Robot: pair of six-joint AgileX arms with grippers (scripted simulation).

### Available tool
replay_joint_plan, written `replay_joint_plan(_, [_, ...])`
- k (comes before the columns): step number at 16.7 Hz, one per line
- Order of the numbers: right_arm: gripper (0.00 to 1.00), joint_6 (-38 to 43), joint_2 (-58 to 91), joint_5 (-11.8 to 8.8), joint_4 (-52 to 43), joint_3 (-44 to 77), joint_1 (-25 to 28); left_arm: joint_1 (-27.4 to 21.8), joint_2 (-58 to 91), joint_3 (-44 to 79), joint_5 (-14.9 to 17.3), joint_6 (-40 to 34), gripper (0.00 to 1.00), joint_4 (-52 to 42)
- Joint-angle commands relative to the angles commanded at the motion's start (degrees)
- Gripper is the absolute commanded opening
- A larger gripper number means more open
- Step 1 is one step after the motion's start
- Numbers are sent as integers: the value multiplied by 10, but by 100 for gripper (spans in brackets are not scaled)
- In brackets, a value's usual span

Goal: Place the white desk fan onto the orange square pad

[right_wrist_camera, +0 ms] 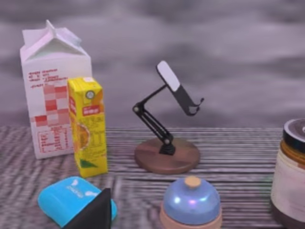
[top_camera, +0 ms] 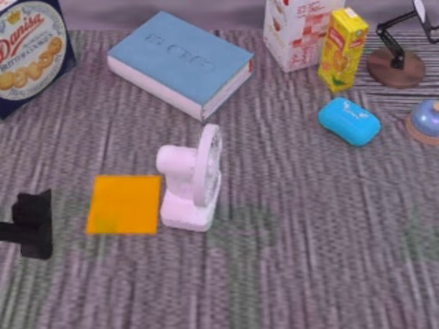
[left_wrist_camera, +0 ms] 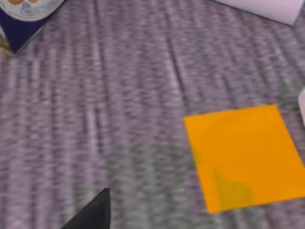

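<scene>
1 white desk fan (top_camera: 190,179), 1 orange square pad (top_camera: 124,204), 1 blue book (top_camera: 180,62), 1 cookie tin (top_camera: 29,46), 1 milk carton (top_camera: 299,31), 1 yellow juice box (top_camera: 341,48), 1 blue soap bar (top_camera: 349,120), 1 phone stand (top_camera: 398,49) on a round wood base, 1 desk bell (top_camera: 426,121), plus 1 jar (right_wrist_camera: 289,174) seen only in right wrist view.

Landmark = pad. Fan stands upright on the tablecloth (top_camera: 309,260) just right of the pad, its base edge touching or nearly touching the pad's right edge; it's not on the pad. Grille faces the table's right, away from the pad; motor bulge points back toward the pad. So the fan's front-to-back axis runs roughly left-right, slightly tilted. Pad bare.

Left gripper (top_camera: 34,223): left of the pad, near the table's left edge, apart from pad & fan, holding nothing; whether the claw is open or closed — can't tell. Right gripper (right_wrist_camera: 93,212): only a dark fingertip shows in its wrist view, far right of the pad by the soap bar & bell; claw state can't tell.
</scene>
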Motion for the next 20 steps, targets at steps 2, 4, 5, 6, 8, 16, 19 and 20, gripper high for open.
replay_joint_plan(2, [100,0,0,0,0,0,0,-30,94,111,5,-13,100,-74])
replay_joint_plan(4, [100,0,0,0,0,0,0,-60,191,234,11,-32,100,-143])
replay_joint_plan(5, [100,0,0,0,0,0,0,-75,241,299,14,-43,100,-175])
replay_joint_plan(6, [100,0,0,0,0,0,0,-90,292,365,17,-55,100,-207])
replay_joint_plan(8, [100,0,0,0,0,0,0,-118,395,496,22,-82,100,-267])
replay_joint_plan(16, [100,0,0,0,0,0,0,-211,788,907,15,-189,100,-494])
replay_joint_plan(19, [100,0,0,0,0,0,0,-232,895,985,4,-217,100,-562])
replay_joint_plan(20, [100,0,0,0,0,0,0,-238,922,1001,0,-223,100,-580])
